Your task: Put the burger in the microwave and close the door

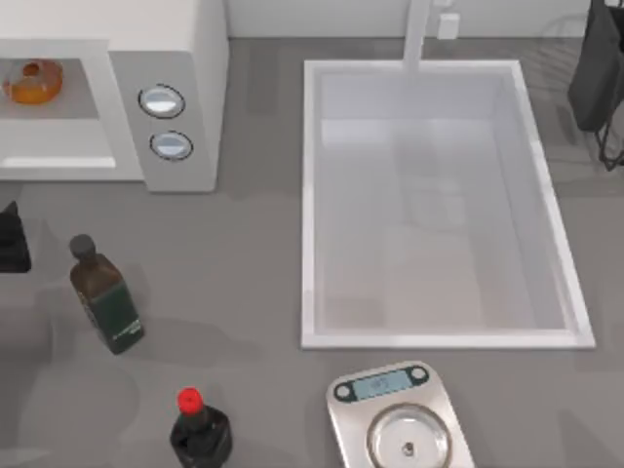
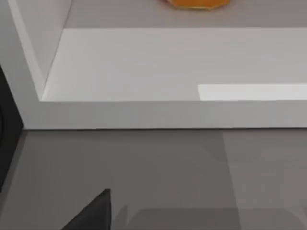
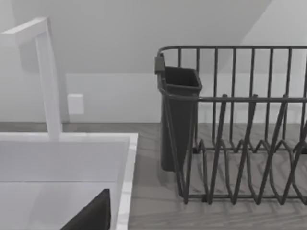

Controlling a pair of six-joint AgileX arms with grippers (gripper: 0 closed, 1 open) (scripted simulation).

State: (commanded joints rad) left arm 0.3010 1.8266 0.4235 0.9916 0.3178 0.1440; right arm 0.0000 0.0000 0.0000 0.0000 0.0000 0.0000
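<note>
Top view, clock positions read on the table.

- Microwave: at 10 to 11 o'clock, against the back edge. The cavity stands open to the front. Two silver knobs sit on its side panel, one at 6 o'clock of the other.
- Burger: inside the cavity, resting on the grey floor, well back from the front sill. In the left wrist view its orange edge lies beyond the white sill.
- Left gripper: at 9 o'clock, over the bare table just in front of the microwave, apart from the burger and holding nothing. Whether it is spread or pressed together: cannot tell.
- Right arm: out of the top view. Right gripper: a dark wedge in the right wrist view, above the sink rim. State: cannot tell.
- Sink: white basin from centre toward 3 o'clock, with the faucet at 12 o'clock.
- Green bottle: at 8 o'clock, upright.
- Red-capped bottle: at 7 o'clock, upright.
- Scale: at 6 o'clock, just in front of the sink.
- Right wrist view: a dark wire rack stands beside the sink, with a dark caddy hung on the end nearest the basin.
</note>
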